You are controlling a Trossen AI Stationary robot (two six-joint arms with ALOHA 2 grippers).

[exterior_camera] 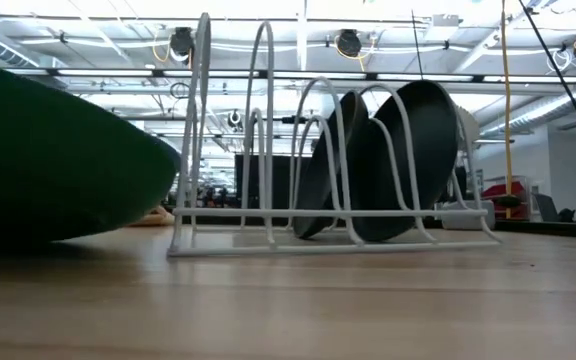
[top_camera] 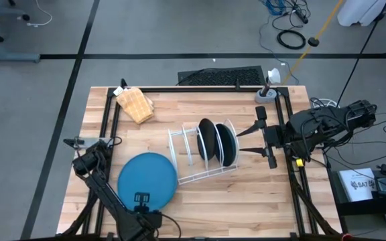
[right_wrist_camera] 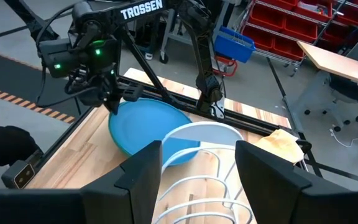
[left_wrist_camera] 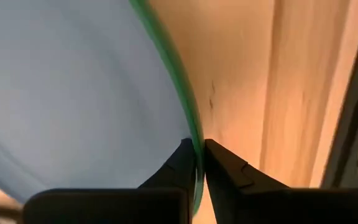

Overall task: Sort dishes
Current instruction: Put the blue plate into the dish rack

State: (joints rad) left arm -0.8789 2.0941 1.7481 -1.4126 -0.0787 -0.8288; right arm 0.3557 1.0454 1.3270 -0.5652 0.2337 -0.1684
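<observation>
A large bright blue plate (top_camera: 146,175) lies on the table's near left part. A thin green rim (left_wrist_camera: 178,74) runs round it in the left wrist view, and a dark green mass (exterior_camera: 58,160) shows in the low view. My left gripper (top_camera: 141,199) is shut on that rim at the plate's near edge. The black plate (top_camera: 208,140) and the dark teal plate (top_camera: 226,144) stand on edge in the white wire rack (top_camera: 186,157). My right gripper (top_camera: 244,141) is open and empty, level, just right of the rack. My left gripper pinches the green rim (left_wrist_camera: 197,163) between its two fingers at the plate's near edge. One finger (left_wrist_camera: 178,167) is on the blue inner side and the other (left_wrist_camera: 225,171) on the outer side. The fingers come from above. Whether the plate is lifted, I cannot tell.
A tan ridged block (top_camera: 135,104) lies at the far left corner. A black frame rail (top_camera: 200,89) runs along the table's edges. Bare wood (top_camera: 246,201) lies near and right of the rack. The rack's empty left slots (exterior_camera: 233,130) face the big plate.
</observation>
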